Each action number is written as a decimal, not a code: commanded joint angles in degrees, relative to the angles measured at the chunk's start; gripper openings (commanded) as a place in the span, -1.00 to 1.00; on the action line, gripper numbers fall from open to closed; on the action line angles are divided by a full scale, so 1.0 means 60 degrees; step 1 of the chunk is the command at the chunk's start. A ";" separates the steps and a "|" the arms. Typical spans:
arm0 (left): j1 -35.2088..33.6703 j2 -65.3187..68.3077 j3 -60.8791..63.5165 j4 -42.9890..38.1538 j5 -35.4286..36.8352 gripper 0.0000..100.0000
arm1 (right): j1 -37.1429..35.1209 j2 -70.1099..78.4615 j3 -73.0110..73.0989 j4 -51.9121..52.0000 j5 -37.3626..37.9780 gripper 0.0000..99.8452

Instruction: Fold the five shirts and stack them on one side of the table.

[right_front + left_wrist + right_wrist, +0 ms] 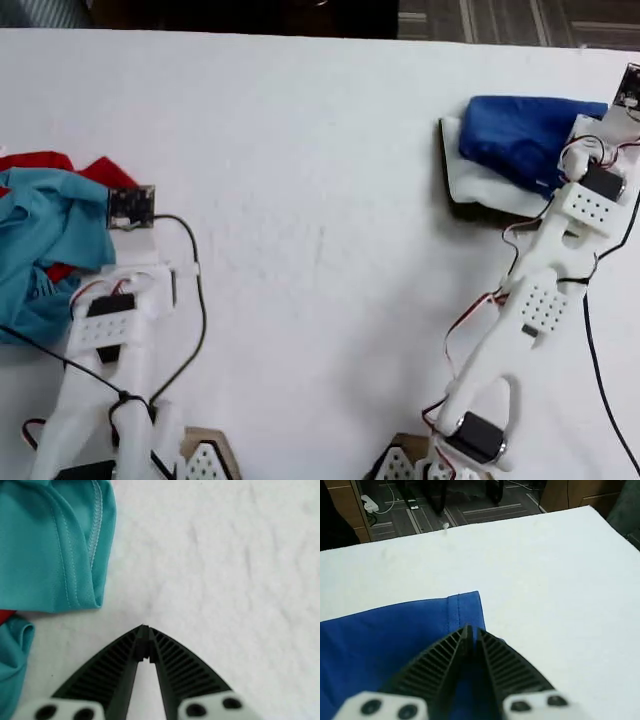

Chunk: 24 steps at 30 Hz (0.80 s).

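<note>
High view: folded blue shirt atop white shirt; well apart from blue shirt, teal shirt and red shirt heaped unfolded. Right gripper closed, empty, over blue shirt; left gripper closed, empty, far from it. Likely between shirts: next, opening onto teal hem.

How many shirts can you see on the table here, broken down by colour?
blue shirt: 1
white shirt, lying under the blue one: 1
dark shirt, lying under the white one: 1
teal shirt: 1
red shirt, partly under the teal one: 1
Total: 5 shirts in sight
</note>
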 commanded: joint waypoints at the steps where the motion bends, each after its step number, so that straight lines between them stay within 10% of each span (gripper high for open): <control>1: 0.0059 0.0000 -0.0037 -0.0103 0.0015 -0.95 | -0.0095 -0.1883 -0.0366 0.0989 0.0059 -0.96; 18: 0.0059 0.0000 -0.0037 -0.0132 0.0015 -0.95 | -0.3363 -0.5062 -0.0352 0.9106 0.1187 -0.71; 24: 0.0059 0.0000 -0.0037 -0.0147 0.0015 -0.95 | -0.4110 -0.4535 0.0234 0.9370 0.1582 -0.58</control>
